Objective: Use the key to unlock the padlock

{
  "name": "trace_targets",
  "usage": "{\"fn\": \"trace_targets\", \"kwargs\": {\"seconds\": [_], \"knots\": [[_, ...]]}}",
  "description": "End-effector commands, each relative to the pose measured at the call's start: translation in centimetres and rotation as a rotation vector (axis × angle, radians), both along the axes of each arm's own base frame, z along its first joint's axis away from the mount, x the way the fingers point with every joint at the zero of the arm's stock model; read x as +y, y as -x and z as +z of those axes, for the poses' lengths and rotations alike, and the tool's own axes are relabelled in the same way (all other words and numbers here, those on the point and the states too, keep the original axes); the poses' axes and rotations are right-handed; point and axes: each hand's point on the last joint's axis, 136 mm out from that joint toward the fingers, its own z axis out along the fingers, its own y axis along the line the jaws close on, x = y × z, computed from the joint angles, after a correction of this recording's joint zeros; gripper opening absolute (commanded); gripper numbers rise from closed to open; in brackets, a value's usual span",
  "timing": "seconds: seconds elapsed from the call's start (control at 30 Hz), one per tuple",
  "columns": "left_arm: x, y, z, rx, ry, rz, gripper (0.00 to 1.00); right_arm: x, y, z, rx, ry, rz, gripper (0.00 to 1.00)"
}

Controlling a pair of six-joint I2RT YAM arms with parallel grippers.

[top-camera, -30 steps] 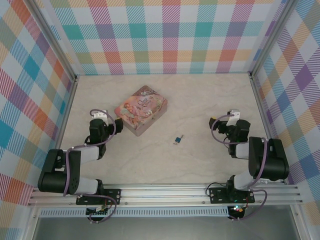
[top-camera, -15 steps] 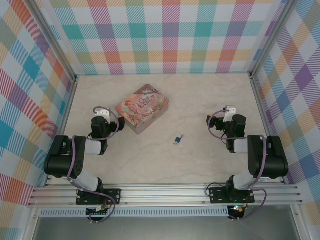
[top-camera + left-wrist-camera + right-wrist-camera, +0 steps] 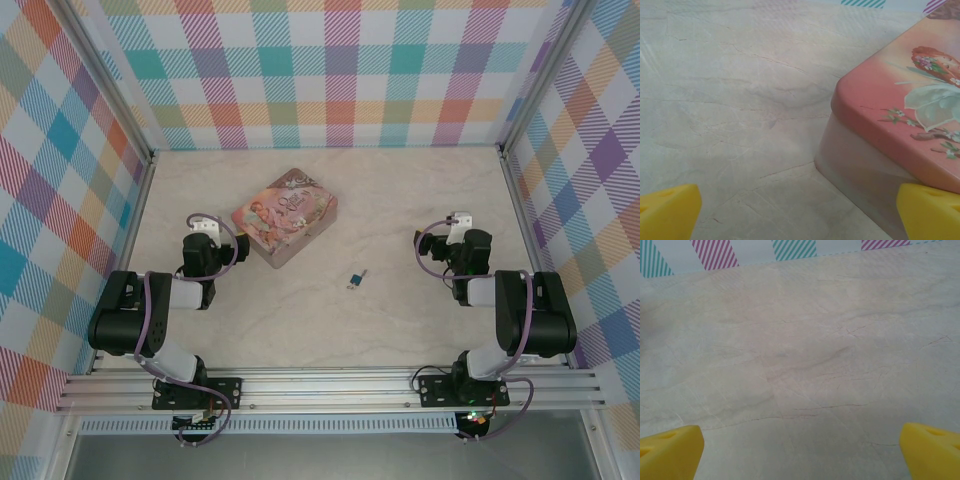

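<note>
The padlock (image 3: 355, 279), tiny and blue-bodied with a silvery shackle, lies on the marble table between the two arms. A small dark sliver that may be the key (image 3: 364, 272) touches its upper right end; it is too small to tell. My left gripper (image 3: 218, 245) (image 3: 800, 212) is open, its yellow fingertips (image 3: 667, 210) wide apart just above the bare table, far left of the padlock. My right gripper (image 3: 440, 246) (image 3: 800, 452) is open too, its fingertips (image 3: 930, 450) over bare table to the padlock's right.
The pink illustrated tin (image 3: 283, 217) (image 3: 900, 115) lies just right of my left gripper, its near corner between the fingers' line of sight. Checkered walls (image 3: 320, 70) enclose the table on three sides; an aluminium rail (image 3: 330, 385) runs along the near edge.
Over the last second both arms folded and their wrists sank a little; the left gripper drew slightly away from the tin. Nothing has moved in the last half second.
</note>
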Motion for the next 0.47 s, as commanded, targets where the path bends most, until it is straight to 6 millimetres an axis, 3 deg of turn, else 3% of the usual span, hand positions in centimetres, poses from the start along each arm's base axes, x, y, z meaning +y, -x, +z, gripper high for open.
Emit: {"fn": "trace_targets", "kwargs": {"seconds": [0.0,0.43], "knots": [[0.54,-0.29,0.38,-0.011,-0.004,0.012,1.00,0.34,-0.47,0.81,-0.024,0.020,0.018,1.00],[0.58,-0.30,0.39,-0.012,-0.005,0.014,1.00,0.37,-0.56,0.74,-0.019,0.032,0.009,1.00]]}}
